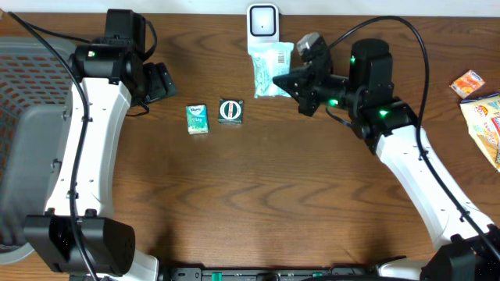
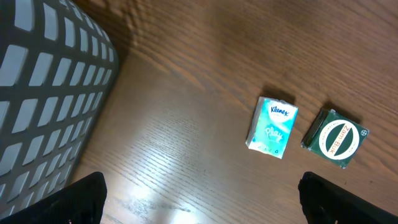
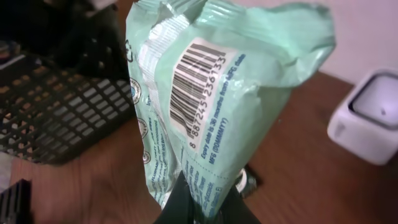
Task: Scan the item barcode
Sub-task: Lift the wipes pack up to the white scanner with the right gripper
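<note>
where my right claw [image 1: 292, 81] clamps mint-green packet [image 3: 217, 93], packet's lower end hidden behind my fingers. barcode [image 3: 196, 84] faces wrist camera, digits partly legible. packet held just beside white scanner [image 1: 262, 23]. my left claw [image 1: 160, 80] spread wide, near tissue pack [image 1: 197, 119] and dark green box [image 1: 230, 111]. basket [image 1: 23, 94] cut off at left edge.

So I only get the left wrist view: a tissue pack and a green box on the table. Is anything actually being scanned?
Observer: The right claw holds a pale green packet close to the white scanner at the far edge of the table.
Visitor: Is its barcode showing?
Observer: Yes, the right wrist view shows the barcode on a white label, facing that camera.
Visitor: Anything else lying around?
Observer: Snack packets at the table's right edge.
</note>
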Controlling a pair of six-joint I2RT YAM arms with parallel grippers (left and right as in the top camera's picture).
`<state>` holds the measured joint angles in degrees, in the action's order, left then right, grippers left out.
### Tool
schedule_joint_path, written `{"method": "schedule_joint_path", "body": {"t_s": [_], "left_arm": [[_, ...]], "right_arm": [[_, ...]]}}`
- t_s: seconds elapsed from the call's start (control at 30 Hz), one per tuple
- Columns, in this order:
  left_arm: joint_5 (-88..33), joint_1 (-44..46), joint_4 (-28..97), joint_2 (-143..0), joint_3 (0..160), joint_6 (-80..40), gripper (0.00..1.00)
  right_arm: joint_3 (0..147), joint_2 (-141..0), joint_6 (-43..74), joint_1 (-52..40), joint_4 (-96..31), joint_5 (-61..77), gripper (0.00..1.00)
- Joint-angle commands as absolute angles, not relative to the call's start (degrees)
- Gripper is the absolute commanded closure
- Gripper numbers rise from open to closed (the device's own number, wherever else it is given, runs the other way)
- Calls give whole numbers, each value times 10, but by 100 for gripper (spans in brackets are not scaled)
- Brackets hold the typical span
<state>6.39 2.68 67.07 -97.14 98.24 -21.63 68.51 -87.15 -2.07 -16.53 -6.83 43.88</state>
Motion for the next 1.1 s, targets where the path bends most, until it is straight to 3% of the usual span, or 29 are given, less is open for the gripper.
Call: {"method": "schedule_joint_path", "body": {"t_s": [0.0,1.07], "left_arm": [[73,25,673,-974,984,-215,2],[73,25,673,-974,984,-215,2]], "right_arm": [[690,-875,-30,-173,-49,453,99],[687,-906,54,-173,-82,348,99]]}}
